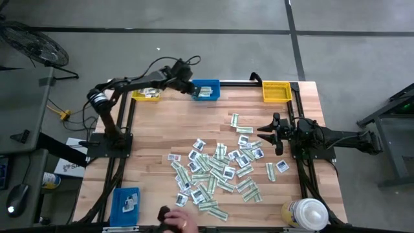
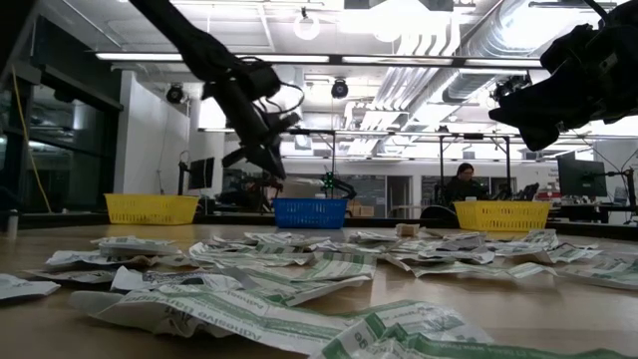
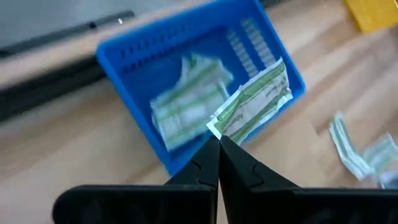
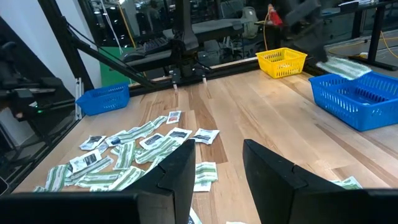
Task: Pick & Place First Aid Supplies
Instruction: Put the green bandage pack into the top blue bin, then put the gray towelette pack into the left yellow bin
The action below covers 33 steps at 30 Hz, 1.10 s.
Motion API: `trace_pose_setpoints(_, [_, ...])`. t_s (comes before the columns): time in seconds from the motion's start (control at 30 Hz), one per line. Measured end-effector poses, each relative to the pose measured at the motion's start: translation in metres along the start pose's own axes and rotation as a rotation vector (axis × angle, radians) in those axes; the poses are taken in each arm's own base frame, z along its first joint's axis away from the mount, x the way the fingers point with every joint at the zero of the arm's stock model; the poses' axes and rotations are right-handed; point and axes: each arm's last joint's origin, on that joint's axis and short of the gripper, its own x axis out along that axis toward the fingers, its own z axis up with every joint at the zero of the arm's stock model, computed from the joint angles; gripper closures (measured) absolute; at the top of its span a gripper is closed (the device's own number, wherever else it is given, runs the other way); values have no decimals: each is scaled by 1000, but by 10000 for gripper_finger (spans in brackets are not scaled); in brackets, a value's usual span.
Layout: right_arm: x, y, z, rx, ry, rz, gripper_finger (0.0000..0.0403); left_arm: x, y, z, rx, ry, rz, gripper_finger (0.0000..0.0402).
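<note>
My left gripper [image 3: 217,140] is over the blue bin [image 3: 143,62] at the table's far edge, shut on a narrow green-and-white packet [image 3: 255,102]. Other green-and-white packets [image 3: 186,106] lie inside that bin. A pile of first aid supplies [image 1: 220,169], white squares and green strips, lies flat on the middle of the wooden table. My right gripper [image 1: 266,133] waits at the table's right side, open and holding nothing; in its wrist view its fingers [image 4: 177,171] stand apart. My left gripper pinches one end of the strip packet [image 3: 217,126] between its two shut fingertips. The fingers slant down toward the table's right side. The rest of the packet sticks out past the fingertips, lifted clear above the blue bin's near wall.
A yellow bin [image 1: 146,94] with packets stands at the far left and another yellow bin [image 1: 276,91] at the far right. A second blue bin [image 1: 126,202] sits near left. A white-capped bottle [image 1: 304,213] stands near right. A person's hand [image 1: 174,221] shows at the near edge.
</note>
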Motion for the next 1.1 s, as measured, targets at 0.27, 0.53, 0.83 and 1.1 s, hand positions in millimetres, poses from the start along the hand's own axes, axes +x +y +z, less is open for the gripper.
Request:
trace_pose_setpoints(0.27, [0, 0, 0, 0, 0, 0, 274, 30, 0, 20, -22, 82, 95, 401])
trace_pose_setpoints(0.53, [0, 0, 0, 0, 0, 0, 274, 42, 0, 22, -59, 123, 112, 401])
trace_pose_setpoints(0.83, [0, 0, 0, 0, 0, 0, 274, 42, 4, 20, -85, 159, 114, 365])
trace_pose_setpoints(1.1, [0, 0, 0, 0, 0, 0, 274, 42, 2, 19, -38, 175, 92, 267])
